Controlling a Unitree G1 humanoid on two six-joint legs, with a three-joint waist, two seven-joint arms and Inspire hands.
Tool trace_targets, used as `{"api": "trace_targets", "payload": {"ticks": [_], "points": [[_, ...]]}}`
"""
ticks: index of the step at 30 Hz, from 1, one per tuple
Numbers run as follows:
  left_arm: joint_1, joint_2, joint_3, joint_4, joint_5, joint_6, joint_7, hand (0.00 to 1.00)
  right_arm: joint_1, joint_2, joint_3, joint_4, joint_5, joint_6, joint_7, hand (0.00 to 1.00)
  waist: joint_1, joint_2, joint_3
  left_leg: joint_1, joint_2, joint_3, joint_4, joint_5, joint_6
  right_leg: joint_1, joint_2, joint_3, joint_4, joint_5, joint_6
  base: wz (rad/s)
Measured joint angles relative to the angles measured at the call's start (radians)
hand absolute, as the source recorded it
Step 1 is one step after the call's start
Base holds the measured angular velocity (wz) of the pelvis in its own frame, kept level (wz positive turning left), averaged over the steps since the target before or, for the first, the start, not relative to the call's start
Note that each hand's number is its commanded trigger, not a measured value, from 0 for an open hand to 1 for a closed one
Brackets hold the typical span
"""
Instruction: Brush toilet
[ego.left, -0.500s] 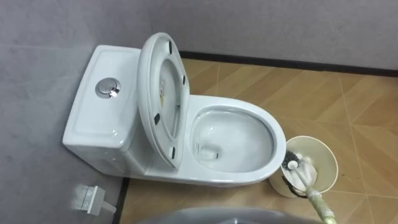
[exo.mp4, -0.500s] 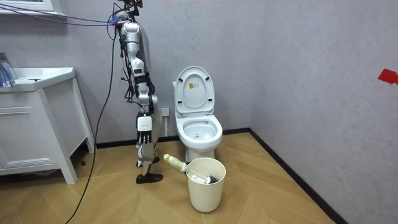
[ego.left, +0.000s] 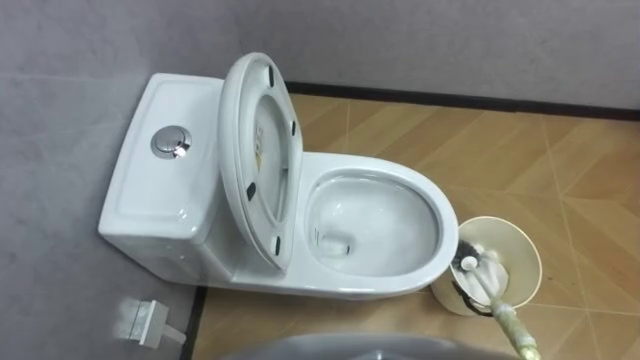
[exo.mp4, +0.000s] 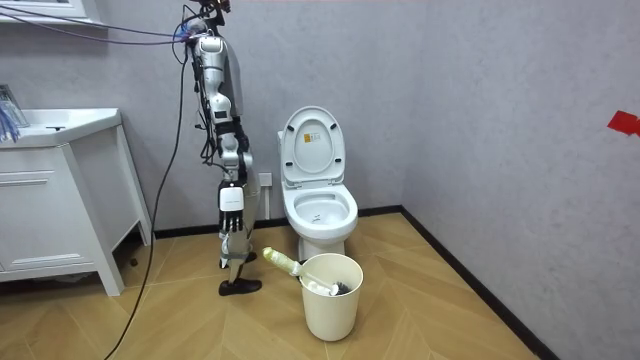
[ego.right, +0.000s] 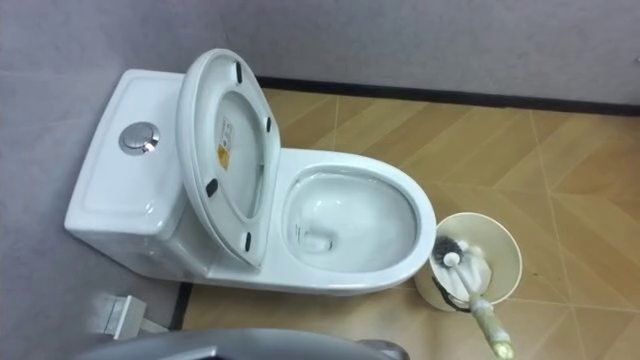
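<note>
1. The white ceramic toilet (ego.left: 190, 215) stands against the grey wall, its seat and lid (ego.left: 240, 150) raised; a round chrome flush button (ego.left: 170, 142) sits on the cistern.
2. The round cream plastic bucket (ego.left: 532, 262) stands on the wooden floor, just right of the bowl; the toilet brush (ego.left: 490, 285) rests head-down in it, its pale handle leaning out over the near rim.
3. The robot stands at the toilet's side; its right hand (exo.mp4: 237, 248) hangs low, and I cannot tell how open it is or whether it holds anything.

The wooden floor (ego.left: 560, 150) carries the toilet (ego.left: 375, 230); a pail (ego.left: 525, 265) stands on it just beside the toilet's front.
</note>
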Motion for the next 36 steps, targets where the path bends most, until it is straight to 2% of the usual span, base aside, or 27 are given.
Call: {"api": "trace_targets", "payload": {"ticks": [3,9,15,20,24,30,36], "points": [[0.0,0.003,0.001,-0.011,0.0,-0.017,0.005,0.0,0.001,0.0,-0.018,-0.028,0.0,-0.02,-0.044,0.0,0.0,0.003,0.0004,0.002,0.001,0.006,0.0,0.0,0.0,0.0,0.001,0.006,0.001,0.001,-0.001,-0.05],[-0.017,0.012,-0.013,-0.016,0.0,-0.06,0.007,0.0,0.003,0.0,-0.019,-0.141,-0.006,-0.085,-0.127,0.0,-0.002,0.01,0.0007,-0.018,0.005,0.014,0.005,-0.001,-0.001,-0.024,0.004,0.011,0.016,0.001,-0.001,-0.03],[-0.027,0.016,-0.02,-0.014,-0.002,-0.115,0.007,0.0,-0.003,0.001,-0.02,-0.229,-0.004,-0.201,-0.208,0.0,0.0,0.018,-0.0013,-0.039,0.009,0.024,0.007,-0.001,-0.002,-0.043,0.008,0.022,0.014,0.004,-0.004,-0.03],[-0.039,0.022,-0.019,-0.014,-0.004,-0.162,0.01,0.0,-0.005,0.009,-0.02,-0.267,-0.004,-0.277,-0.284,0.0,0.0,0.019,-0.0014,-0.038,0.012,0.031,0.001,0.0,-0.004,-0.057,0.012,0.023,0.014,0.004,-0.005,-0.03],[-0.04,0.03,-0.02,-0.014,-0.008,-0.2,0.024,0.0,-0.013,0.009,-0.02,-0.304,-0.003,-0.3,-0.34,0.0,0.001,0.012,-0.0014,-0.039,0.012,0.031,0.0,0.0,-0.004,-0.056,0.013,0.027,0.014,0.004,-0.005,0.0],[-0.036,0.041,-0.019,-0.027,-0.015,-0.207,0.033,0.0,-0.033,0.009,-0.02,-0.37,0.044,-0.317,-0.41,0.0,0.003,-0.001,-0.0031,-0.035,0.012,0.03,-0.001,0.0,-0.004,-0.056,0.013,0.026,0.012,0.004,-0.005,0.0],[-0.045,0.05,-0.018,-0.027,-0.025,-0.221,0.046,0.0,-0.068,0.008,-0.025,-0.369,0.055,-0.33,-0.461,0.0,0.001,-0.005,-0.0055,-0.072,0.012,0.03,0.011,0.0,-0.004,-0.076,0.011,0.023,0.016,0.008,-0.007,0.0]]}}
